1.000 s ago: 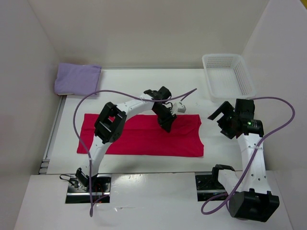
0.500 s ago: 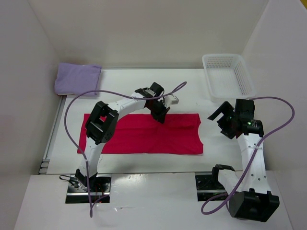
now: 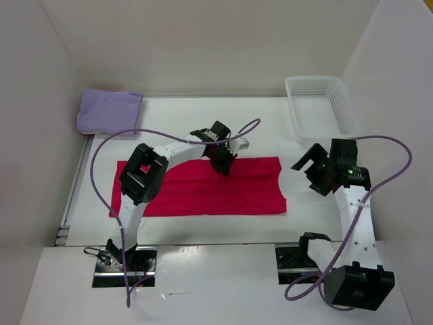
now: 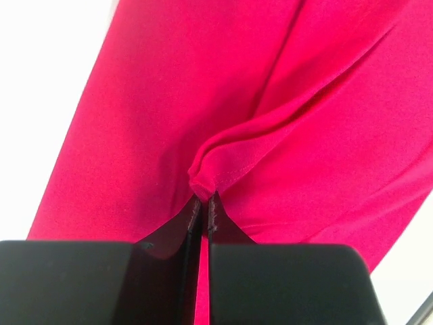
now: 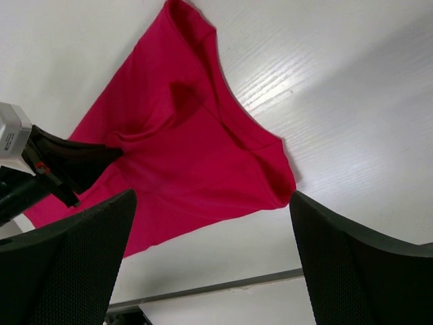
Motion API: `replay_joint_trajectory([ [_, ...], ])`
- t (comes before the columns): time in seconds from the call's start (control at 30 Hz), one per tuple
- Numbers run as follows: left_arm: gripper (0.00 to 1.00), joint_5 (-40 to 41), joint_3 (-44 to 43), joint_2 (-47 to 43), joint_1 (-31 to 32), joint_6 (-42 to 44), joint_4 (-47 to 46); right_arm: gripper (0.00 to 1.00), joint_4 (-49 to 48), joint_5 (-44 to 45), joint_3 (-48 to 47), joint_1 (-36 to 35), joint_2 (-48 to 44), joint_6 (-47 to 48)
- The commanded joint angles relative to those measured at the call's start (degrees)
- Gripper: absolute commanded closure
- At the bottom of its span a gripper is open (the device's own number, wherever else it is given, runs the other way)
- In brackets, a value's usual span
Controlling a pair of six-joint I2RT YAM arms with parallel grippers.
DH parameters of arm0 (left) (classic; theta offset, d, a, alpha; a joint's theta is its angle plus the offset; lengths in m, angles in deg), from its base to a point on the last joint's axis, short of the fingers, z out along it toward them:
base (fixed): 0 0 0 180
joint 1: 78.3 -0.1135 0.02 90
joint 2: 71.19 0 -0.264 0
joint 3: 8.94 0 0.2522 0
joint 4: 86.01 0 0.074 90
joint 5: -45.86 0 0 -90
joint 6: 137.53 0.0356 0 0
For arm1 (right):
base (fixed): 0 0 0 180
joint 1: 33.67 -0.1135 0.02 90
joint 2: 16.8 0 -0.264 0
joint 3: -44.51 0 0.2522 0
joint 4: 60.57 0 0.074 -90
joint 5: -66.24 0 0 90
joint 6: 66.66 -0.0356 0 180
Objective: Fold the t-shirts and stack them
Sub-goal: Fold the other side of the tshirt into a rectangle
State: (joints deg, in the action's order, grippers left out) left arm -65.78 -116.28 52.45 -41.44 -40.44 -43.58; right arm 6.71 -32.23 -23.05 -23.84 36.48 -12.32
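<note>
A pinkish red t-shirt (image 3: 203, 193) lies spread flat across the middle of the table; it fills the left wrist view (image 4: 169, 101) and shows in the right wrist view (image 5: 183, 156). My left gripper (image 3: 224, 166) is on the shirt near the middle, shut on a small pinch of the cloth (image 4: 204, 177). My right gripper (image 3: 308, 166) is open and empty, held above the table just right of the shirt's right end. A folded lavender purple t-shirt (image 3: 108, 112) lies at the back left.
A white plastic mesh basket (image 3: 321, 105) stands at the back right. White walls close in the table on the left, back and right. The left arm's purple cable loops over the table behind and left of the shirt.
My left gripper has moved toward the back left while holding the cloth, dragging the shirt's far edge with it. The right arm has hardly moved.
</note>
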Motion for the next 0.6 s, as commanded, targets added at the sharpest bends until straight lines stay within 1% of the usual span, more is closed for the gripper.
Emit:
replay_joint_trajectory([
  [0.0, 0.91, 3.3, 1.7, -3.0, 0.1, -2.5, -1.2, 0.03, -2.5, -1.3, 0.9, -1.8, 2.2, 1.3],
  [0.03, 0.90, 4.1, 2.3, -3.5, 0.1, -3.3, -1.8, 0.06, -2.5, -1.3, 0.9, -3.3, 2.9, 1.3],
  [0.07, 0.90, 4.1, 2.3, -3.5, 0.1, -4.0, -1.8, 0.10, -2.5, -1.3, 0.9, -3.3, 3.4, 1.3],
  [0.1, 0.90, 4.1, 2.9, -4.0, 0.1, -4.0, -2.4, 0.22, -2.5, -1.3, 0.9, -4.1, 4.1, 1.3],
  [0.13, 0.86, 4.1, 2.9, -4.7, 0.1, -4.6, -3.1, 0.31, -3.1, -1.8, 0.9, -4.1, 4.1, 1.3],
  [0.17, 0.83, 4.1, 3.7, -5.3, 0.1, -5.5, -3.1, 0.38, -3.1, -1.8, 0.3, -5.7, 4.1, 1.3],
  [0.2, 0.81, 4.1, 4.2, -5.3, 0.1, -5.5, -3.1, 0.50, -3.7, -1.8, 0.3, -6.4, 4.8, 1.3],
  [0.3, 0.80, 4.6, 4.2, -6.0, 0.1, -6.7, -3.1, 0.65, -3.7, 0.2, -0.8, -10.4, 7.4, 0.1],
  [0.33, 0.80, 5.1, 4.2, -6.0, 0.1, -7.3, -3.7, 0.74, -3.7, 0.9, -0.8, -11.9, 8.2, 0.1],
  [0.37, 0.80, 5.7, 4.8, -6.6, 0.1, -7.8, -3.7, 0.79, -3.7, 3.3, -2.3, -15.7, 9.2, -0.9],
  [0.4, 0.80, 6.3, 4.8, -7.4, -0.4, -7.8, -3.7, 0.83, -3.7, 4.9, -2.9, -17.8, 10.1, -2.2],
  [0.43, 0.80, 6.3, 5.3, -8.2, -0.4, -8.5, -4.2, 0.93, -3.7, 6.3, -4.2, -20.0, 12.3, -2.9],
  [0.5, 0.80, 6.3, 6.0, -8.2, -0.9, -8.5, -4.8, 1.00, -3.2, 9.4, -5.3, -24.8, 14.9, -3.5],
  [0.57, 0.80, 6.3, 6.6, -8.2, -0.9, -9.1, -4.8, 1.00, -3.9, 9.4, -6.0, -26.7, 19.5, -3.5],
])
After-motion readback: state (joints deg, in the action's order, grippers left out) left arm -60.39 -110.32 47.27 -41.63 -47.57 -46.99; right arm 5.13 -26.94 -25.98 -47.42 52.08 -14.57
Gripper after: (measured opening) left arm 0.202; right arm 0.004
